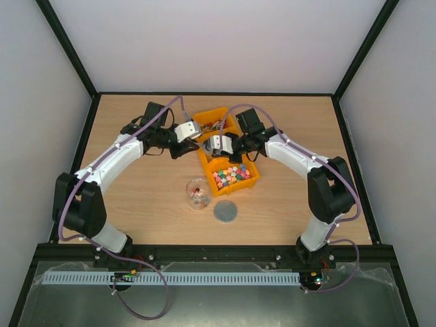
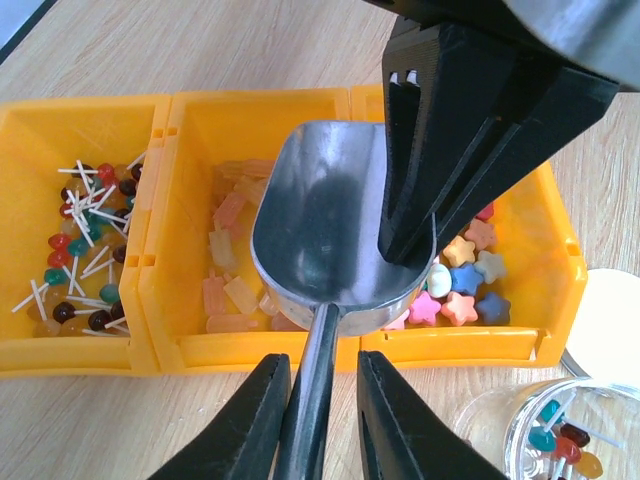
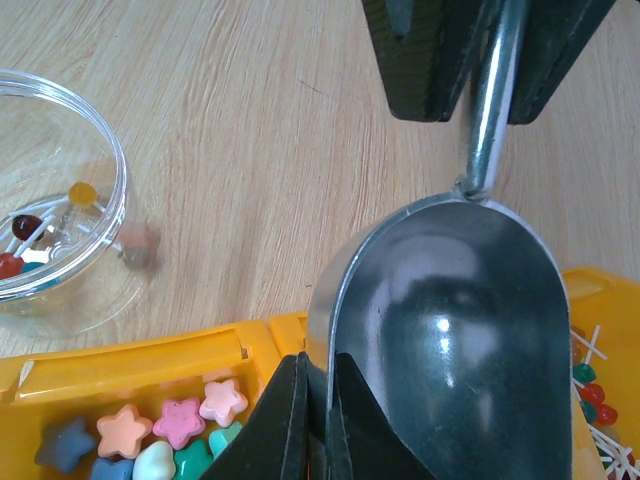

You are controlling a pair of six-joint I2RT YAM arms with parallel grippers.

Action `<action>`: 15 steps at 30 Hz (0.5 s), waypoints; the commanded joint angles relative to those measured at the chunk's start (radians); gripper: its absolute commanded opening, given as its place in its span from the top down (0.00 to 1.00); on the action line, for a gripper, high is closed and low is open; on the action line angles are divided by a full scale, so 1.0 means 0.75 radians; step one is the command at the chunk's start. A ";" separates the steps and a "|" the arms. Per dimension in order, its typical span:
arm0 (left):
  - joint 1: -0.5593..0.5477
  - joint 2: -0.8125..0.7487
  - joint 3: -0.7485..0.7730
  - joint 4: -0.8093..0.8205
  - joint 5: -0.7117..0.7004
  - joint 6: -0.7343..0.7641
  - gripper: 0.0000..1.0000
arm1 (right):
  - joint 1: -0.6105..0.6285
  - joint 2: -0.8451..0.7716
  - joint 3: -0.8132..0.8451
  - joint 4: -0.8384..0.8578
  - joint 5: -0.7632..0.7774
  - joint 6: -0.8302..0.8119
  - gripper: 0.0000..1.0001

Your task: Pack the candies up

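While left arm (image 1: 109, 163) and right arm (image 1: 300, 158) are bending inward over yellow plastic bins (image 2: 200, 345), right claw (image 3: 318, 365) is pinching silver metal scoop (image 2: 330, 230) at rim; left claw (image 2: 322, 362) is straddling handle, clamp unclear.

candies (image 2: 460, 290) in bins (image 2: 250, 350), scoop (image 2: 330, 230) above, jar (image 1: 198, 193) before

A lab test cell: wooden table (image 1: 150, 204) boxed by white panels (image 1: 218, 41) (black-framed).
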 commanded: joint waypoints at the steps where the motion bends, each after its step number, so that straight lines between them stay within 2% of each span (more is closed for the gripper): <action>1: -0.023 0.013 0.004 0.015 0.090 0.014 0.80 | -0.007 -0.037 -0.018 0.015 -0.011 0.022 0.99; 13: -0.051 0.035 0.006 0.030 0.091 0.001 0.87 | -0.006 -0.041 -0.021 0.021 -0.023 0.028 0.99; 15: -0.058 0.040 0.006 0.039 0.088 -0.011 0.94 | -0.008 -0.042 -0.021 0.023 -0.022 0.036 0.99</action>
